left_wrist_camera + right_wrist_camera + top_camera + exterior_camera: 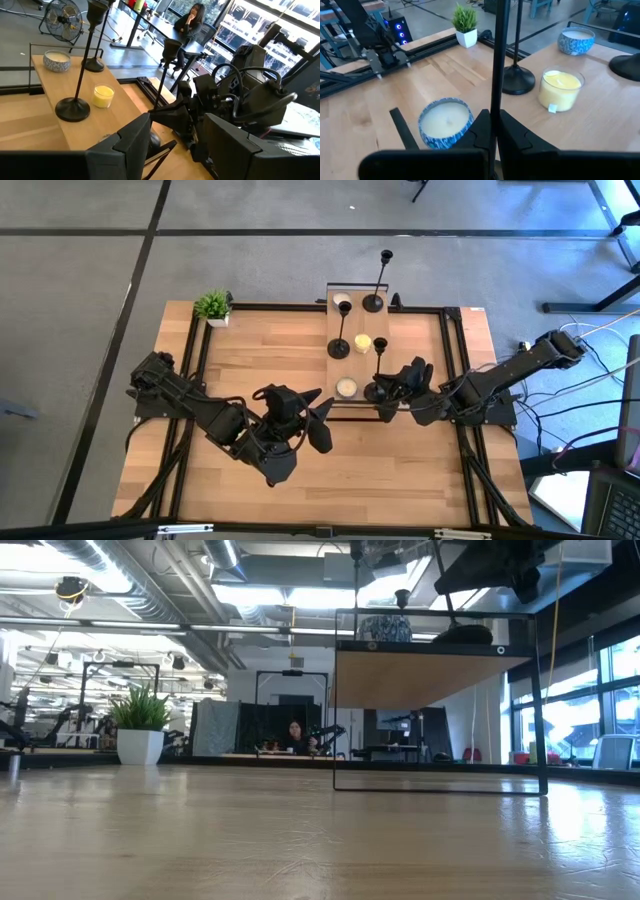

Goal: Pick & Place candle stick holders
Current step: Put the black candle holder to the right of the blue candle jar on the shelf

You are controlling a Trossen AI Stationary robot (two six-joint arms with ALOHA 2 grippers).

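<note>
Black metal, thin and upright: the stem of one candle holder (496,55) runs straight up between the right gripper (492,131) fingers, which are pinched closed on it low down, near its base. From above, that holder stands at the near edge of the raised wooden shelf (338,365), with a white candle in a blue patterned pot (445,121) just beside the fingers on one side and a yellow candle (561,90) a little further off on the other. Beyond the fingers a second candle holder (518,79) stands free on the shelf, and a third (375,302) stands at the far edge, well apart from the grip.

The left gripper (318,420) waits over the bare table, its fingers partly apart and holding nothing, pointed toward the right gripper.

The step in hand looks like the placing itself: the grip is made, and I cannot tell whether the base is resting on the shelf yet. Next comes the release, once the round base sits flat on the shelf, keeping the stem upright so the top-heavy piece does not tip as the fingers open
</note>
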